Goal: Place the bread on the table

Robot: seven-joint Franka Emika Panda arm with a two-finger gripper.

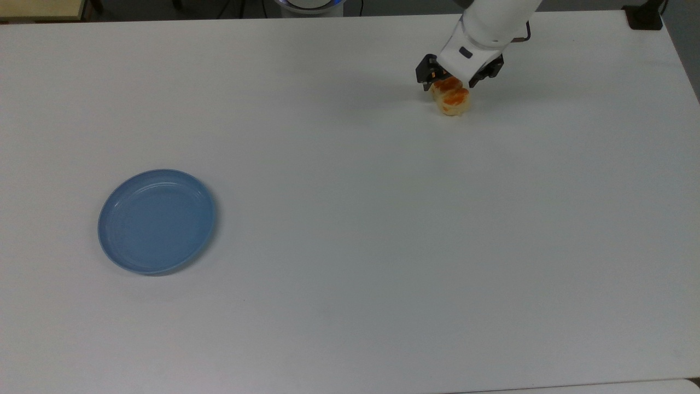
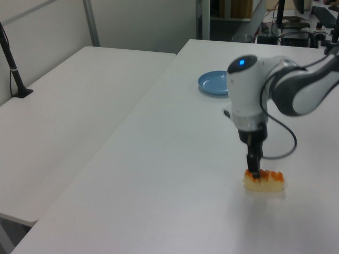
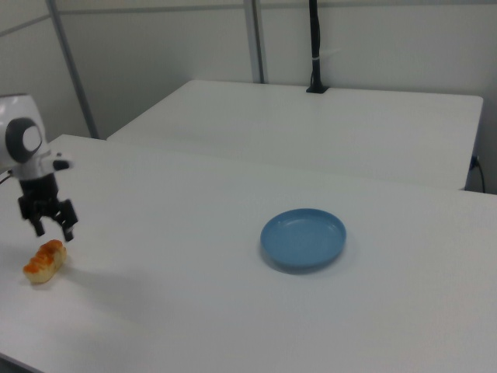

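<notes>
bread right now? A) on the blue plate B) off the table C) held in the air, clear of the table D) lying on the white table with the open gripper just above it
D: the bread lies on the table; the gripper is open just above it, far from the blue plate.
</notes>
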